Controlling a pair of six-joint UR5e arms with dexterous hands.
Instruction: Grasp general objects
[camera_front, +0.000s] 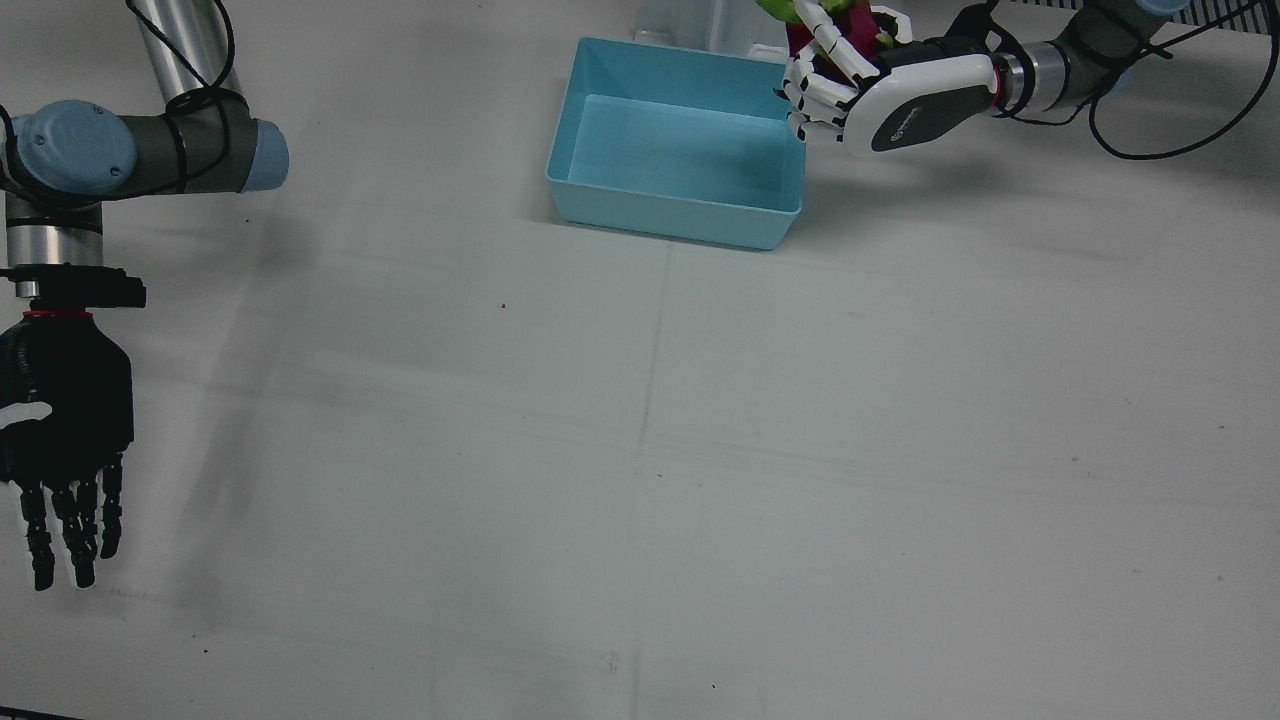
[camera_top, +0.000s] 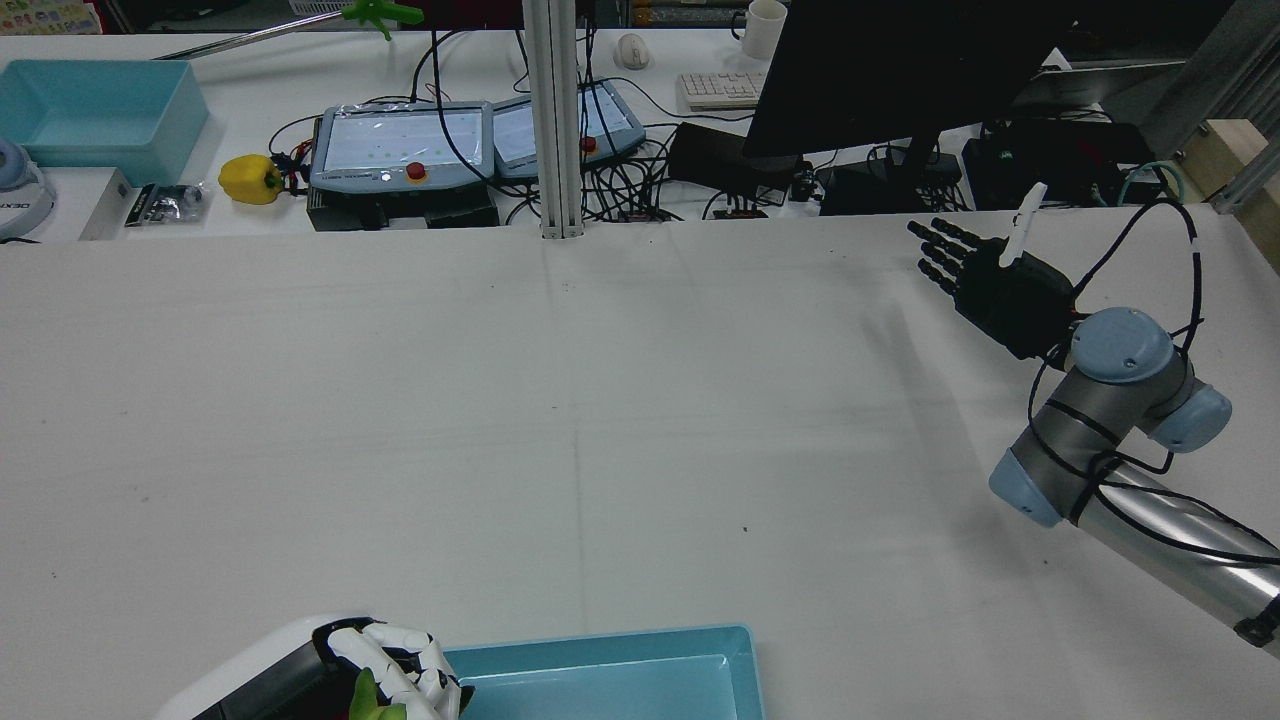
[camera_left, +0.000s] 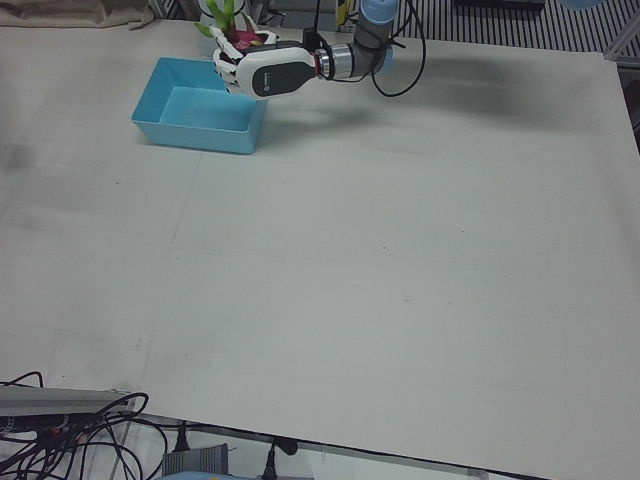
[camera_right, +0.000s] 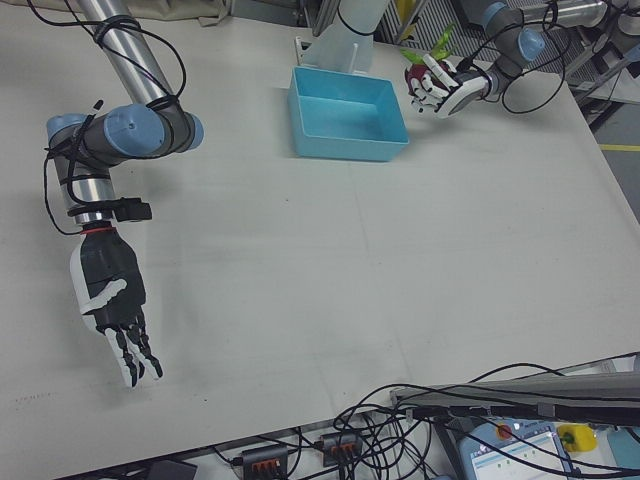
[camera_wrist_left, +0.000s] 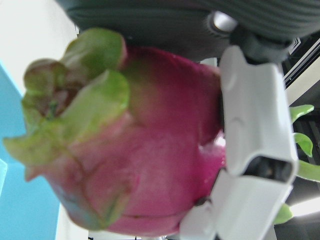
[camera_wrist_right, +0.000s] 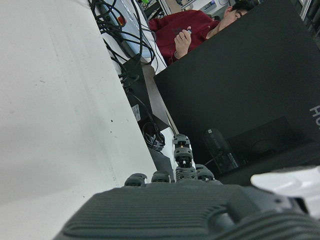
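A magenta dragon fruit (camera_wrist_left: 155, 150) with green leaf tips fills the left hand view, and white fingers (camera_wrist_left: 252, 130) press on its side. My white left hand (camera_front: 895, 95) is shut on this fruit (camera_front: 868, 25) and hangs above the table, just off the light blue bin's (camera_front: 680, 215) corner nearest that arm. The left-front view shows the hand (camera_left: 265, 70) with the fruit (camera_left: 240, 38) at the bin's (camera_left: 195, 135) far right corner. Nothing lies in the bin. My black right hand (camera_front: 65, 440) hovers open, fingers spread, far from the bin (camera_right: 345, 150).
Across the table's far edge in the rear view are a black monitor (camera_top: 890, 70), two teach pendants (camera_top: 400, 145), a yellow pepper (camera_top: 250, 180) and a second blue bin (camera_top: 95, 110). A seated person (camera_wrist_right: 190, 30) shows in the right hand view. Cables (camera_right: 330, 440) hang at the front edge.
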